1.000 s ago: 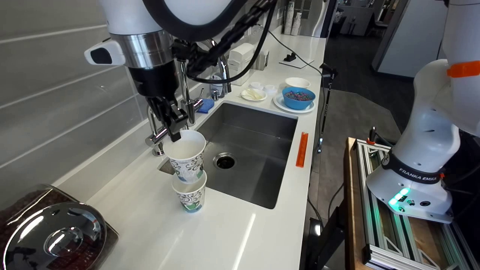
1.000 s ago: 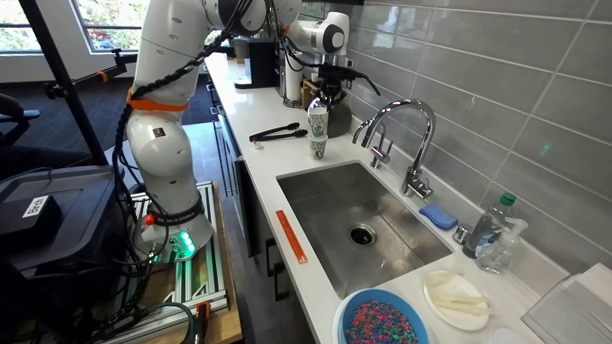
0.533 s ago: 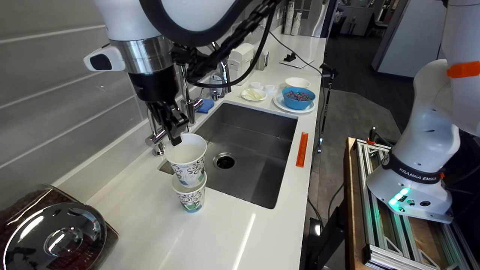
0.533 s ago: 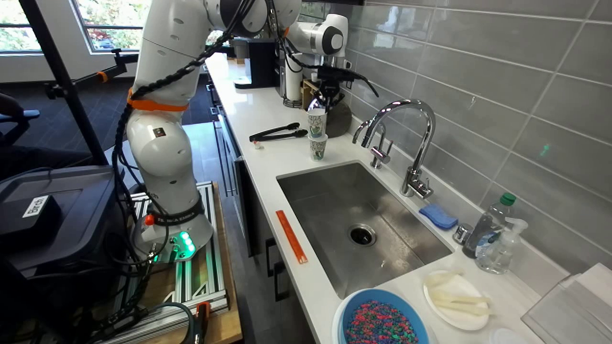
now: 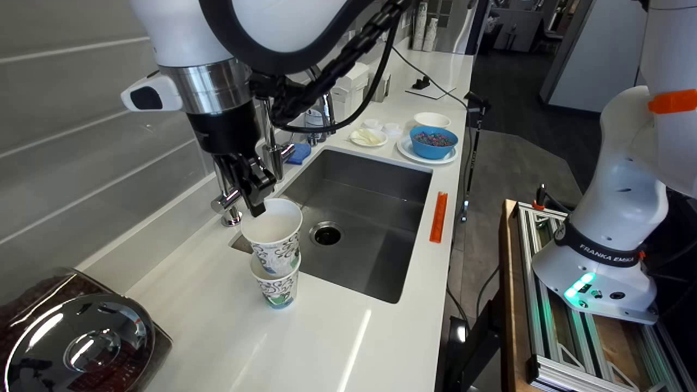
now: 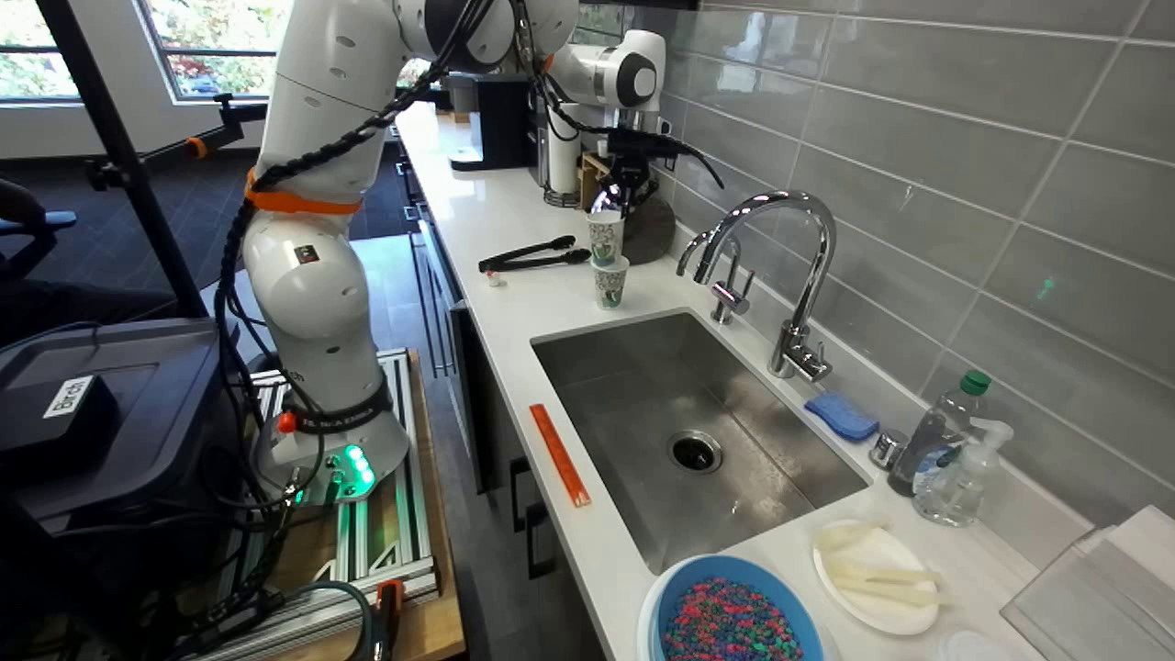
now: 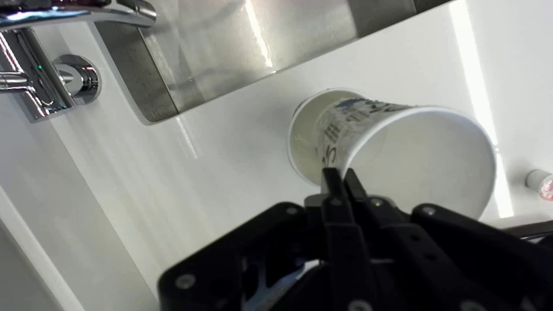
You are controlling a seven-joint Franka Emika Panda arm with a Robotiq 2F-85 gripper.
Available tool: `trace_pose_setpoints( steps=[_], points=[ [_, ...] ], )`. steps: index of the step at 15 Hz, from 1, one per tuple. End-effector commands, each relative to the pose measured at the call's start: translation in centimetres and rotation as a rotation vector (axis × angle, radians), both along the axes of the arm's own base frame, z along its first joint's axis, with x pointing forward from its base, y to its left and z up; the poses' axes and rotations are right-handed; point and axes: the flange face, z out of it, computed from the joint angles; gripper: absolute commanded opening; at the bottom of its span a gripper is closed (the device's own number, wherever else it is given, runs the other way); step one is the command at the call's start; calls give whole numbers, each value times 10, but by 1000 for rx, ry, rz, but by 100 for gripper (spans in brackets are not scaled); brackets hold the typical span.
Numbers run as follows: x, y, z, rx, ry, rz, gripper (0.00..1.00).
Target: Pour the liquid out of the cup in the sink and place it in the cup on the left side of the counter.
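Upper cup (image 5: 273, 239) lower, bottom cup (image 7: 303, 138) partly hidden

Two patterned cups (image 5: 276, 251) and one sink (image 5: 362, 220) appear.

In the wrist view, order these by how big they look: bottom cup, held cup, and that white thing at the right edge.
1. Held cup, nearest the camera
2. Bottom cup, partly hidden
3. White thing, cut off by the frame

Blue bowl (image 5: 431, 151) sits on wht plate (image 5: 405, 148), sponge (image 6: 841, 416) nr pump btl (image 6: 955, 487), tongs (image 6: 532, 263) apart fr orange strip (image 6: 558, 454).
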Motion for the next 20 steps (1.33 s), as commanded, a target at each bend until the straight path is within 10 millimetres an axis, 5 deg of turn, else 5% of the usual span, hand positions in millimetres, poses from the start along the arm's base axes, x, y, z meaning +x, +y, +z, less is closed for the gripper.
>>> trace_pose_setpoints(
  steps=[1,5,7,8,17,20],
  points=[
    [-3,2,-4,-16,34,20,1],
    [-4,2,-5,-17,39,23,2],
    [-4,3,-5,-19,42,23,28],
    [-5,4,-5,-19,41,24,29],
    [-7,4,-4,-18,41,20,95],
    [-5,-5,-2,-25,46,-16,100]
  ],
)
